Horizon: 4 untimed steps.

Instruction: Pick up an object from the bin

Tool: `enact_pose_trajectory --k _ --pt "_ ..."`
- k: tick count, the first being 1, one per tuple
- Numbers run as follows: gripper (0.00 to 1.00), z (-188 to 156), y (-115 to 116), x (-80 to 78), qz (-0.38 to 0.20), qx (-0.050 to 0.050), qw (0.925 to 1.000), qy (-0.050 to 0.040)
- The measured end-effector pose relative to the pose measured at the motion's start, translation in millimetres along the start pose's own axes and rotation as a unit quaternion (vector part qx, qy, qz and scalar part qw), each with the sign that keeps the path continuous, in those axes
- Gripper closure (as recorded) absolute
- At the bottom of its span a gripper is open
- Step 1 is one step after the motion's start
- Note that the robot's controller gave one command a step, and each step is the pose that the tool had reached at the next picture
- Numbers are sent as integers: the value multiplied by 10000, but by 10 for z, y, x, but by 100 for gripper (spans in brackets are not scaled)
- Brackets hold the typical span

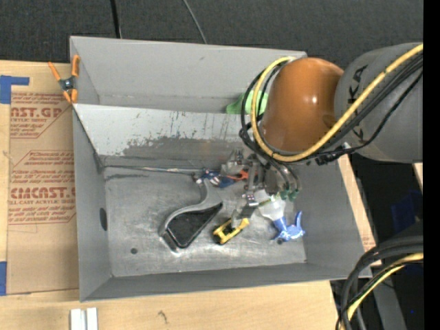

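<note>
The gripper [253, 196], spread or closed I cannot tell, hangs right of the bin's [88, 184] middle, 1 small yellow piece [230, 231] lying aslant just beside it toward the near wall.

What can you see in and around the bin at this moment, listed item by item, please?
bin: one, grey metal, middle of the view
handled tool: one, black with a silvery edge, bin floor, left of the gripper
small block: one, yellow and black, floor, by the tool's right end
plastic piece: one, blue, floor, right front
white piece: one, white, just behind the blue one
small bits: a few, blue and red, foot of the back wall; kind unclear
green thing: one, green, at the back wall, partly hidden
arm: one, grey, with yellow and black cables, from the right
orange cover: one, on the wrist
gripper: one, metal, low over the floor above the small block
</note>
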<state>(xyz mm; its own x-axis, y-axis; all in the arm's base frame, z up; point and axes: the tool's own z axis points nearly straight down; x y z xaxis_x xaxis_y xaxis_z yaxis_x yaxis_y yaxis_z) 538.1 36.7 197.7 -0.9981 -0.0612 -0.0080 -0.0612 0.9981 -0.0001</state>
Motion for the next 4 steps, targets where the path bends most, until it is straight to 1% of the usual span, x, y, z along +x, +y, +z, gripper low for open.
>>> enact_pose_trajectory --k 1,2,3,4 --pt "0 232 19 49 -61 6 10000 1" --pt "0 319 142 18 -162 -6 9998 105" --pt "100 1066 248 -228 -1557 29 9878 -37" --pt "100 1068 247 -229 -1556 27 9878 -44"
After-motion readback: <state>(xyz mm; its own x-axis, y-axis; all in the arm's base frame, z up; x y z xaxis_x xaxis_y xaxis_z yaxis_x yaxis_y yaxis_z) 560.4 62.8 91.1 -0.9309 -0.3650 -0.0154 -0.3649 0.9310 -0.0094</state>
